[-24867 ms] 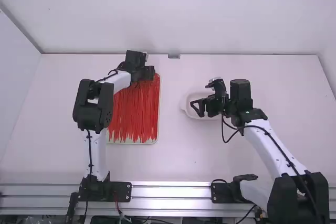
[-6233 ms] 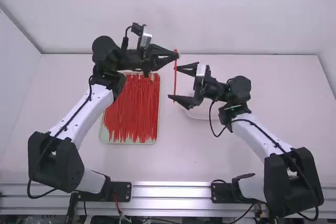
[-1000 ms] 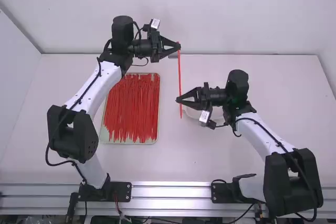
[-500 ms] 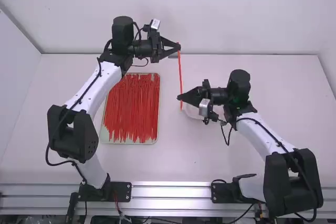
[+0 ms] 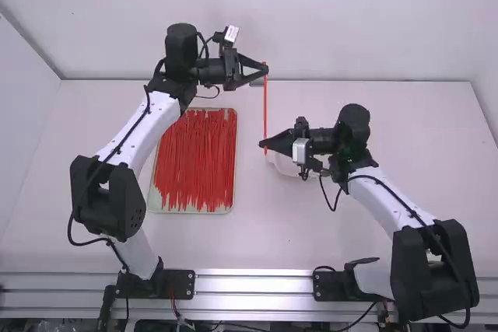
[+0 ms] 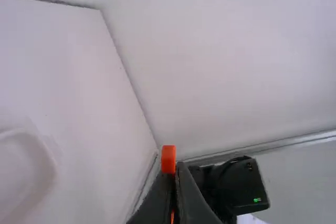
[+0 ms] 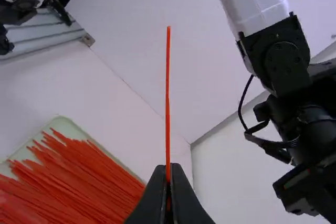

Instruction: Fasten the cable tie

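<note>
At the lower left of the high view, a tray [image 5: 231, 209] holds a pile of loose red ties [image 5: 194, 161]. Right of it, at mid-frame, the right gripper [image 5: 267, 145] is pinched tight on the bottom end of one red cable tie [image 5: 264, 110], by the left edge of a white bowl [image 5: 278, 167]. The tie stands upright and straight in the air. At the upper middle, the left gripper [image 5: 261, 72] clamps its top end, with the head [image 6: 168, 159] poking past the fingertips.

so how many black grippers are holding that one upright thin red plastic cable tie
2: the left gripper pinches the top end of the red cable tie, the right gripper its lower end.
</note>
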Action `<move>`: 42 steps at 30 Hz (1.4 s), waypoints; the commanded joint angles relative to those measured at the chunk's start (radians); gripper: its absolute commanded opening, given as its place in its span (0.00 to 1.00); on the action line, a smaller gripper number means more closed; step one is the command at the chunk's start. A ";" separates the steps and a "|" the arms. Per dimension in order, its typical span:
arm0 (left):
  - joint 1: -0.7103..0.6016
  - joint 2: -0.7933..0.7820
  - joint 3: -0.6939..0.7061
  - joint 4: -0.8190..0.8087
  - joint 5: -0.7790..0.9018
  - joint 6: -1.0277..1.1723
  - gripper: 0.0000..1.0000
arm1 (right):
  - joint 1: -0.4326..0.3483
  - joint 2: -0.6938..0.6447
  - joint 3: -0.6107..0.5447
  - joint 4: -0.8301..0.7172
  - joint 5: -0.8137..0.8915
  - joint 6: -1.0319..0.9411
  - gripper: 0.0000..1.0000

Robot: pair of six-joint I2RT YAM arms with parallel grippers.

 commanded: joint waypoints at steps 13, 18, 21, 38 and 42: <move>0.006 0.007 -0.009 0.164 0.025 0.534 0.02 | 0.007 0.006 0.032 0.471 0.281 1.196 0.00; 0.006 0.007 -0.009 0.212 0.068 0.716 0.01 | 0.000 0.006 0.032 0.468 0.380 1.487 0.00; 0.012 0.007 -0.009 0.218 0.070 0.825 0.02 | -0.001 0.006 0.032 0.459 0.381 1.658 0.00; 0.014 0.007 -0.009 0.167 0.268 1.206 0.01 | 0.062 0.006 0.032 0.327 0.426 1.989 0.00; 0.014 0.008 -0.009 0.120 0.400 1.340 0.01 | 0.091 0.006 0.032 0.326 0.428 2.021 0.00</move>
